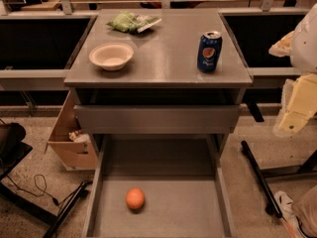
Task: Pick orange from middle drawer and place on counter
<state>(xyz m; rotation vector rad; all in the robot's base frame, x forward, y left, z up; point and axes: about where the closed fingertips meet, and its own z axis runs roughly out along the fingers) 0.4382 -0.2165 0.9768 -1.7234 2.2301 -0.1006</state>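
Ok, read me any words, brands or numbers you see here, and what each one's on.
No text can be quoted for certain.
Blue soda can on the counter: round red, white and blue emblem, lettering too blurred to read.
Green packet: print too blurred to read.
Bowl, orange, middle drawer: no markings visible.
My right gripper, at the right edge beside the cabinet: no markings visible.

my right gripper [296,112]: pale shape at the right edge, beside the cabinet, cut off by that edge.
middle drawer [171,205]: front end cut off by the bottom edge.
upper drawer [156,119]: inside hidden under the surface [163,58].
cardboard box [69,145]: partly hidden behind the cabinet; contents unclear.
green packet [131,21]: print unreadable.
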